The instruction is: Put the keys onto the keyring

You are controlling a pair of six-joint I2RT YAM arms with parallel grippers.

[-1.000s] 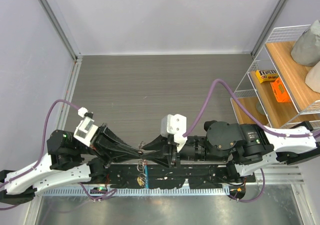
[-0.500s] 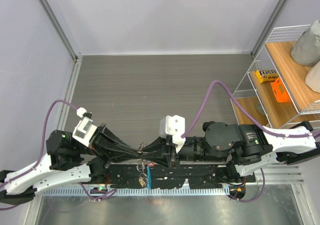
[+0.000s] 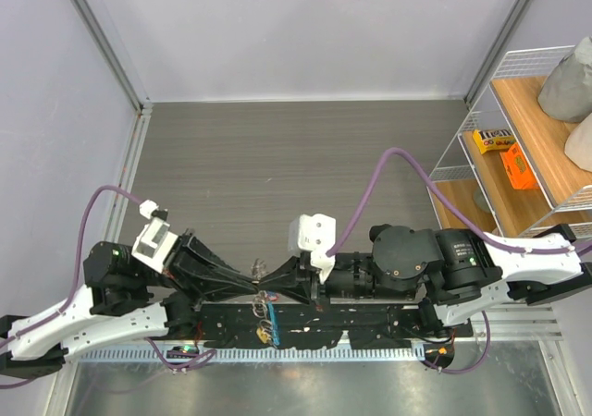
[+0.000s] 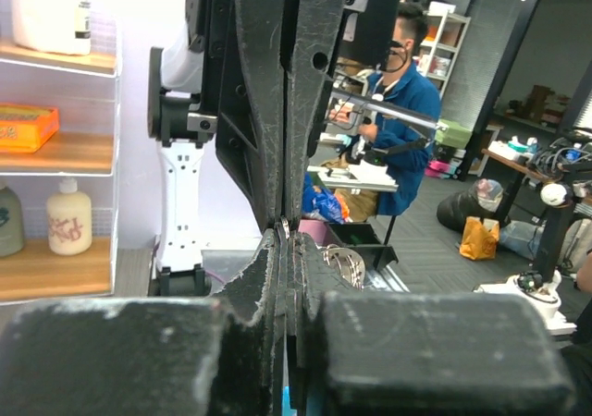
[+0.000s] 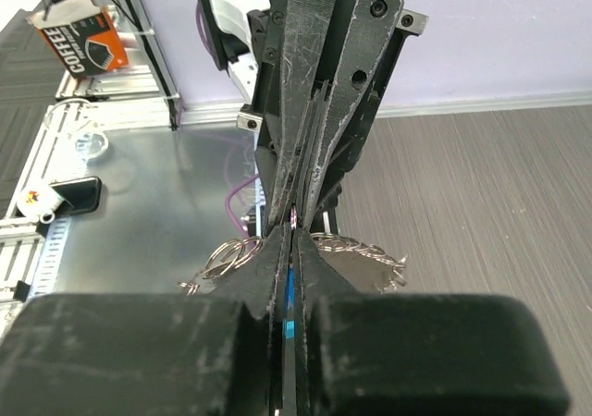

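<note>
- The black two-finger left gripper (image 3: 250, 285) and the black two-finger right gripper (image 3: 275, 285) meet nose to nose, their two pairs of jaws in one line.
- The right jaws are pressed together, apparently pinching the large, thin, silvery twisted-wire keyring (image 5: 359, 247). Its loop spreads crosswise to both sides of the tips, and a light-blue sliver shows in their slit.
- The left jaws are pressed together too. A tiny silver piece sits at their tips, too small to identify.
- A blue and a yellow piece hang bunched just beneath the meeting point, equally near both arms.
- The fingers hide the contact itself, so whether any key is threaded is unclear.
</note>
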